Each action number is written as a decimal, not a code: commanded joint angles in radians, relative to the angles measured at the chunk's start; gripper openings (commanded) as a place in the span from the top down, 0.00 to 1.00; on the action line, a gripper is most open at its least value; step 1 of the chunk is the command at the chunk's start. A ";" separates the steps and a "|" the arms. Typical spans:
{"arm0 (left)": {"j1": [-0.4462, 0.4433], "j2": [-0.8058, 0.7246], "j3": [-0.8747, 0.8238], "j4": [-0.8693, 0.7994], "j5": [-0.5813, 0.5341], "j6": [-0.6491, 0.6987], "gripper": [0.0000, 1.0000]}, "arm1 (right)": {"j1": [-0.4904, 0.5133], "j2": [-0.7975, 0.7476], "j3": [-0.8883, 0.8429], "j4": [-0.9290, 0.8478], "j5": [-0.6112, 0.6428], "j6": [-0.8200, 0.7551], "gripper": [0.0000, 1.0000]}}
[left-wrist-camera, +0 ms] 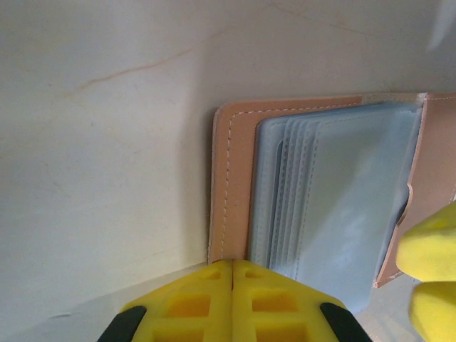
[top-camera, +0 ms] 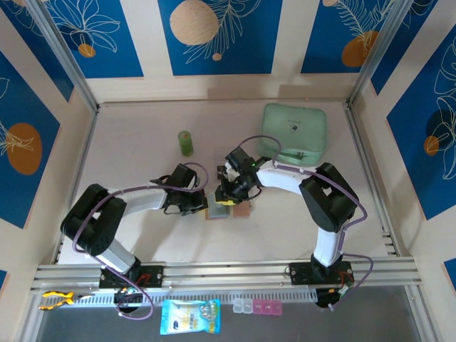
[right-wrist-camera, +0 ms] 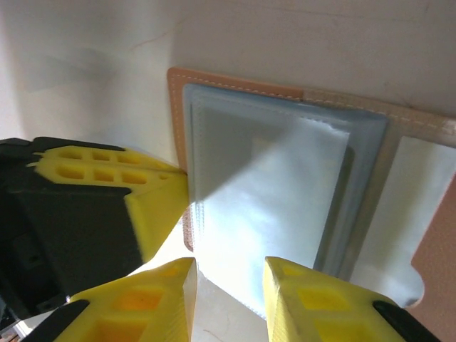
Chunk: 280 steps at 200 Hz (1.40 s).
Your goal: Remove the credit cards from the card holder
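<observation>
The card holder (top-camera: 222, 210) lies open on the table, salmon-tan cover (left-wrist-camera: 231, 185) down and a stack of greyish-blue clear sleeves (left-wrist-camera: 342, 206) facing up. My left gripper (left-wrist-camera: 234, 262) is shut, its tips pressing on the holder's salmon edge. My right gripper (right-wrist-camera: 228, 267) is open just above the sleeves (right-wrist-camera: 271, 185), whose near edge lies between the two fingers without touching them. The left gripper's fingers (right-wrist-camera: 153, 196) rest at the holder's left edge. The credit cards are hidden; I make out none in the sleeves.
A mint-green pouch (top-camera: 293, 132) sits at the back right, close behind the right arm. A small green cylinder (top-camera: 186, 142) stands at the back, left of centre. A blue packet (top-camera: 190, 315) and small pill boxes (top-camera: 256, 307) lie below the front rail.
</observation>
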 commanded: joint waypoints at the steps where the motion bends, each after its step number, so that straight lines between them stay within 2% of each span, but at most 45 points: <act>1: -0.005 0.006 -0.003 -0.022 -0.031 0.007 0.98 | 0.007 0.021 0.017 -0.032 0.004 -0.014 0.69; 54: -0.006 0.017 0.002 -0.024 -0.026 0.009 0.98 | 0.007 0.038 0.016 -0.041 0.021 -0.019 0.70; 111: -0.006 0.011 0.000 -0.035 -0.046 0.016 0.98 | 0.006 0.008 0.003 -0.076 0.096 -0.025 0.72; 221: -0.006 -0.067 0.042 -0.085 -0.059 0.028 0.98 | -0.002 0.000 -0.005 -0.081 0.089 -0.032 0.73; 240: -0.006 -0.090 0.051 -0.084 -0.050 0.021 0.96 | -0.005 -0.003 -0.013 -0.067 0.078 -0.029 0.73; 262: -0.007 -0.096 0.059 -0.053 -0.008 0.008 0.87 | -0.008 -0.008 -0.021 -0.058 0.071 -0.026 0.74; 280: -0.014 -0.091 0.061 -0.021 0.020 -0.009 0.84 | -0.011 -0.015 -0.031 -0.049 0.067 -0.023 0.74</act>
